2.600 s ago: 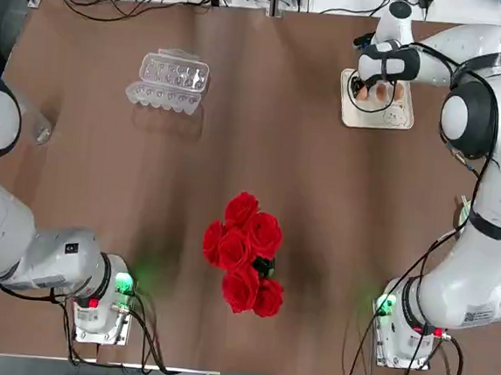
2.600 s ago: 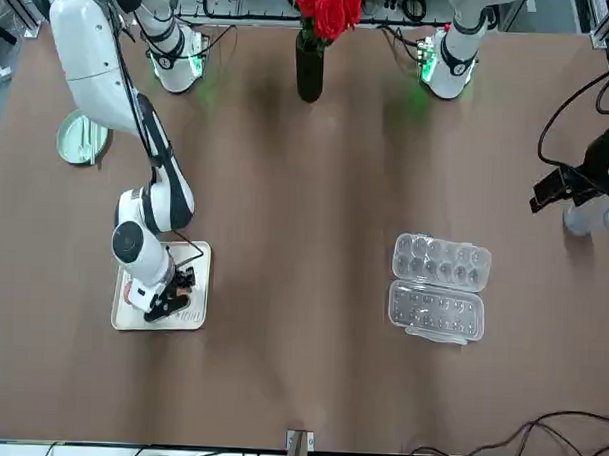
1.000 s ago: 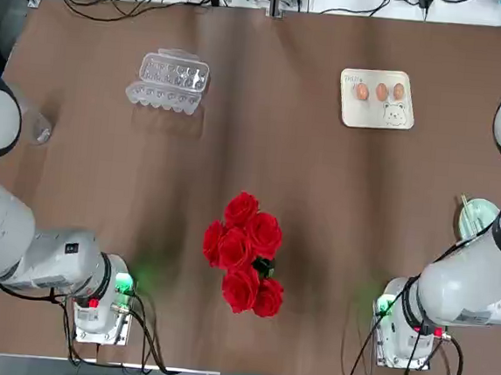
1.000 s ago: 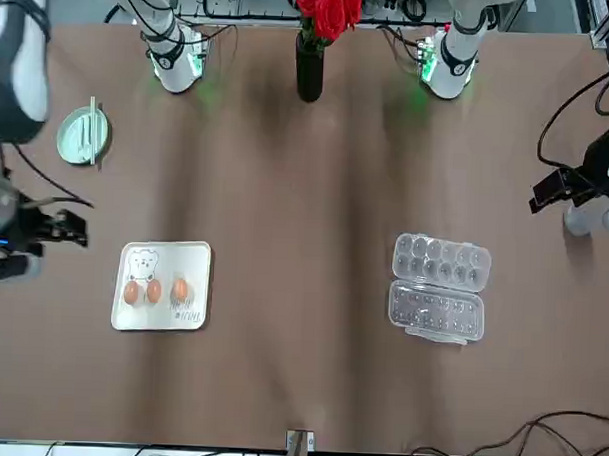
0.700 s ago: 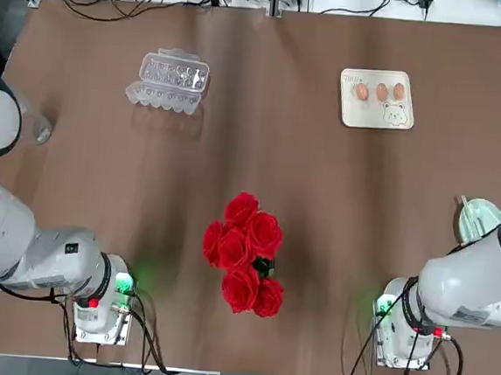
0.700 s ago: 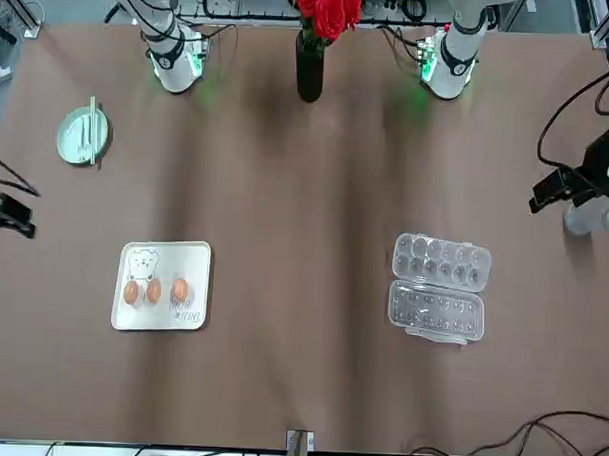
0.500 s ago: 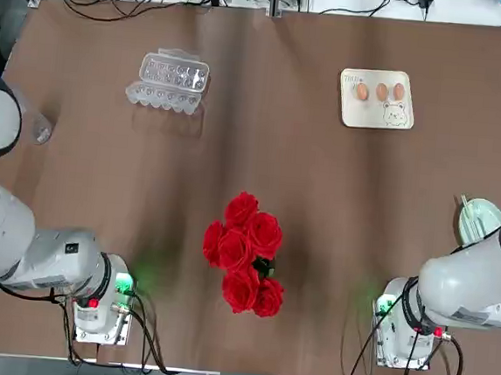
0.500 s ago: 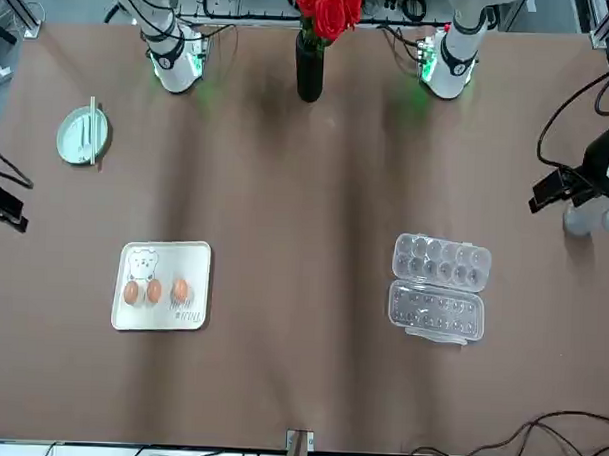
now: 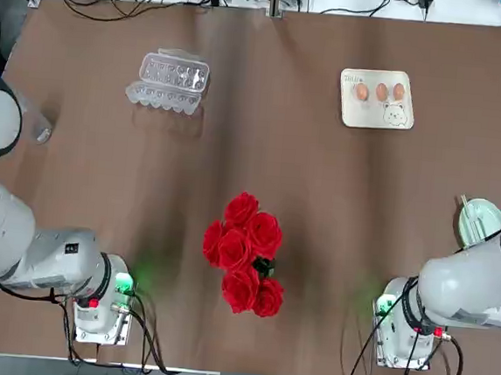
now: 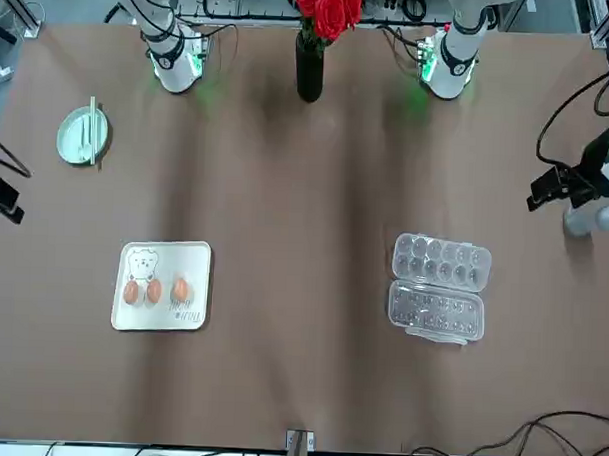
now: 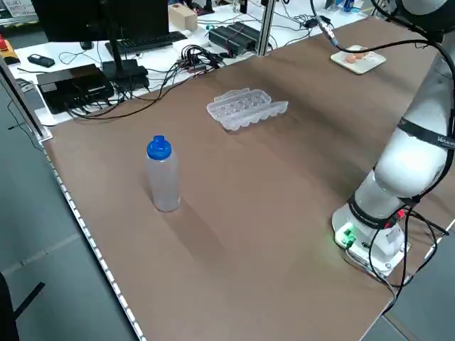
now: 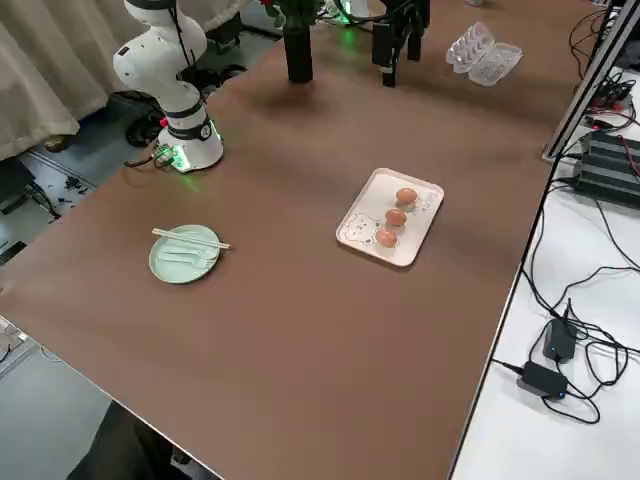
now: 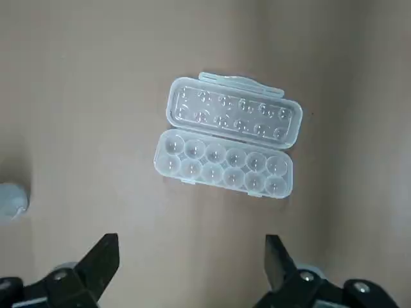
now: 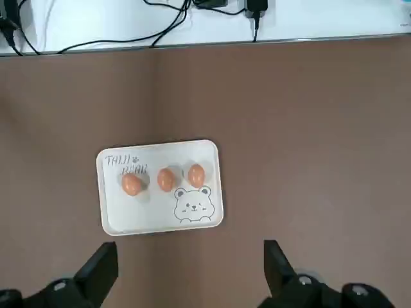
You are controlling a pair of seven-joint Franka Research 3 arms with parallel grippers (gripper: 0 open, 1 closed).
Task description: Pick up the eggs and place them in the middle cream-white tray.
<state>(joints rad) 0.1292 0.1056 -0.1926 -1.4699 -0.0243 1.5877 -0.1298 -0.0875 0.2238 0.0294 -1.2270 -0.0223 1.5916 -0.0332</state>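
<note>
Grippers apart, 3 eggs on the tray

Right gripper [image 14: 191,273]: open, unladen, beyond the tray's outer side. Left gripper [image 13: 192,266]: parked near the bottle [image 11: 163,177], open.
Eggs [image 14: 166,179], 3: smooth, oval, light brown, in a loose row on the cream-white tray [image 14: 128,221].
Step, as judged: placing complete; withdraw the right arm high and level, without brushing tray or eggs.
Tray: flat, matte-looking, rounded corners, line-drawn bear.
Egg carton [image 9: 170,82]: clear, dimpled plastic, lid open.
</note>
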